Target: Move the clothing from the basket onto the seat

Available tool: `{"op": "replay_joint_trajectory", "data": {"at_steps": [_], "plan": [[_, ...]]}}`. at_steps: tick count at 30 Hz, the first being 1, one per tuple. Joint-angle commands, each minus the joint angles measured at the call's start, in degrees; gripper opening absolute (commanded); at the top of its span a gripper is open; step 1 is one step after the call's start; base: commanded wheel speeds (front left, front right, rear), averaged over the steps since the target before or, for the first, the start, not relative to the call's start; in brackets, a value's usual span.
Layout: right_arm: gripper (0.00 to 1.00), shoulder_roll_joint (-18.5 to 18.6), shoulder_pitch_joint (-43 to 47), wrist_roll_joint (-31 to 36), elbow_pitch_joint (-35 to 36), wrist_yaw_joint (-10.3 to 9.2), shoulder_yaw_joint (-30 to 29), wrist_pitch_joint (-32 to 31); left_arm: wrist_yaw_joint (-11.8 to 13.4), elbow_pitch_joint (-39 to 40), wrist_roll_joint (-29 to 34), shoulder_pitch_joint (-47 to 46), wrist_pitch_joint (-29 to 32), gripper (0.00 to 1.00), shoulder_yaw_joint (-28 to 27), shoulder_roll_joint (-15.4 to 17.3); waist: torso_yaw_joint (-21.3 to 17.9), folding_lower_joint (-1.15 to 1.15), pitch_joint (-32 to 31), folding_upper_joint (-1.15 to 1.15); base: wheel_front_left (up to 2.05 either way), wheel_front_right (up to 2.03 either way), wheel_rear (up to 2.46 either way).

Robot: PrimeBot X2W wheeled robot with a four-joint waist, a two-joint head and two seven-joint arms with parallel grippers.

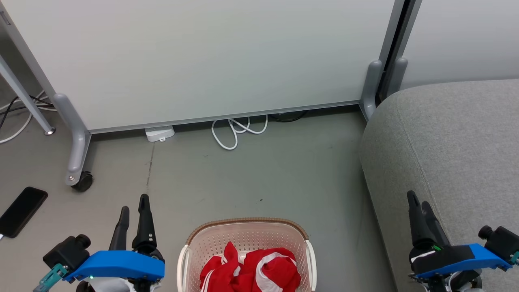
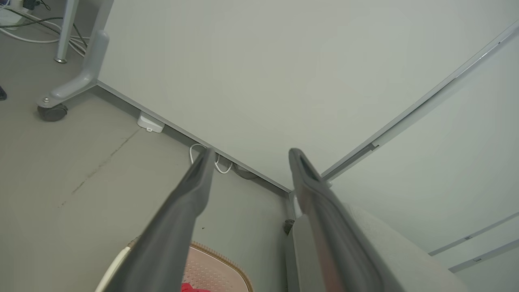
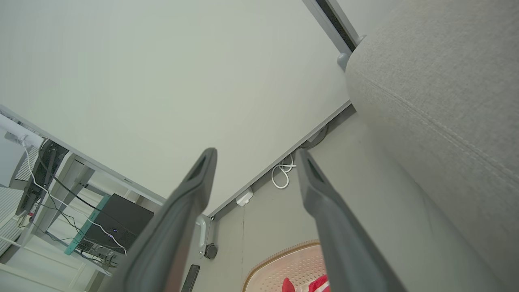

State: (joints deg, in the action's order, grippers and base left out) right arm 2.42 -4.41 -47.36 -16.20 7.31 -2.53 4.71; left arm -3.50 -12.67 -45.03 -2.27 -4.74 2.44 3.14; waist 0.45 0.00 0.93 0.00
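Observation:
The cream perforated basket [image 1: 246, 234] with a brown rim stands on the floor at the bottom centre. Crumpled red clothing [image 1: 251, 269] with white stripes lies inside it. The grey sofa seat [image 1: 454, 142] rises at the right. My left gripper [image 1: 134, 205] hangs open to the left of the basket, fingers pointing up, nothing between them. My right gripper [image 1: 417, 198] hovers open over the sofa's front edge, to the right of the basket. The left wrist view catches the basket rim [image 2: 227, 259] and the left gripper [image 2: 249, 156]; the right wrist view catches the basket [image 3: 292, 263], red cloth [image 3: 316, 284] and the right gripper [image 3: 255, 156].
A white partition panel [image 1: 202, 61] on castor feet [image 1: 83, 180] closes off the far side. A white cable loop [image 1: 237, 129] and a small white box [image 1: 159, 133] lie at its base. A black phone [image 1: 22, 211] rests on the floor at the left.

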Motion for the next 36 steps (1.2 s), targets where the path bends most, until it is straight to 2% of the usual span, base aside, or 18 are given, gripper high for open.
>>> {"op": "replay_joint_trajectory", "data": {"at_steps": [1,14,36], "plan": [[1.0,0.38,-1.39,1.97,0.82,0.15,0.19,0.57,0.23,0.89,1.84,-1.37,-0.58,1.0,0.22,0.56,0.02,0.0,0.0,0.0,0.0,0.0,0.0],[1.0,0.44,-1.81,12.36,0.22,0.17,0.58,2.76,0.65,1.21,12.38,-1.55,-2.77,1.0,2.87,2.19,0.15,0.0,0.29,0.0,0.0,0.0,0.0],[1.0,0.53,-2.24,26.78,-2.16,0.18,1.68,5.99,-0.18,-0.34,22.82,-0.77,-6.02,1.0,3.67,2.87,0.52,0.0,0.01,0.0,0.0,0.0,0.0]]}}
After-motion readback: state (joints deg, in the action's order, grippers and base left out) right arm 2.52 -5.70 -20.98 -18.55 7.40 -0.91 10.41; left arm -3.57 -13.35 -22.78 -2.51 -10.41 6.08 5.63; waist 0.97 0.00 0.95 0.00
